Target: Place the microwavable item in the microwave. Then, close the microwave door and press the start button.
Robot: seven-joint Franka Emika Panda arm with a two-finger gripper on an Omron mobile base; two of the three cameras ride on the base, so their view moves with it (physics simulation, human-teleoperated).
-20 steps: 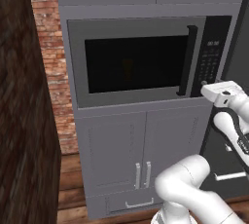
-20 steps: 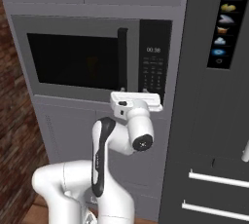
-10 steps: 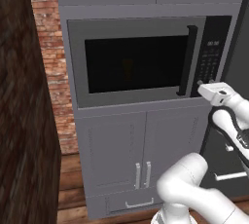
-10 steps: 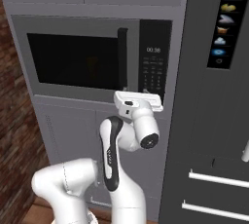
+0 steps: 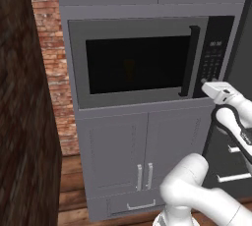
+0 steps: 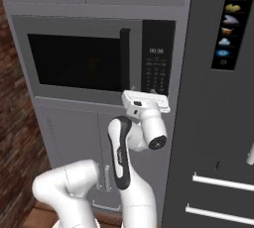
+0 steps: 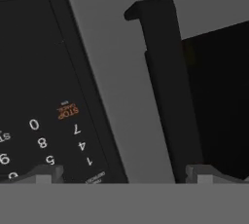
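Observation:
The microwave (image 5: 138,60) is built into grey cabinets, and the microwave door (image 5: 133,63) is closed flat against it. Its black bar handle (image 5: 189,60) stands just left of the black keypad panel (image 5: 214,55). Behind the dark glass the microwavable item (image 5: 129,68) shows as a dim yellowish shape. My gripper (image 5: 205,82) hovers right in front of the lower keypad, open and holding nothing. In the hand view, rolled upside down, my gripper (image 7: 126,177) faces the grey strip between the keypad (image 7: 44,121) and the handle (image 7: 165,86). The right base view has my gripper (image 6: 149,94) just under the keypad (image 6: 158,66).
A tall dark refrigerator (image 6: 218,123) with bar handles stands right of the microwave. Grey cabinet doors (image 5: 142,156) lie below it and a brick wall (image 5: 49,63) to its left. A dark wooden panel (image 5: 22,122) fills the left foreground.
My hand has crept a little closer to the lower keypad, drifting slightly right in the right base view. The jaws stay open and the door stays closed.

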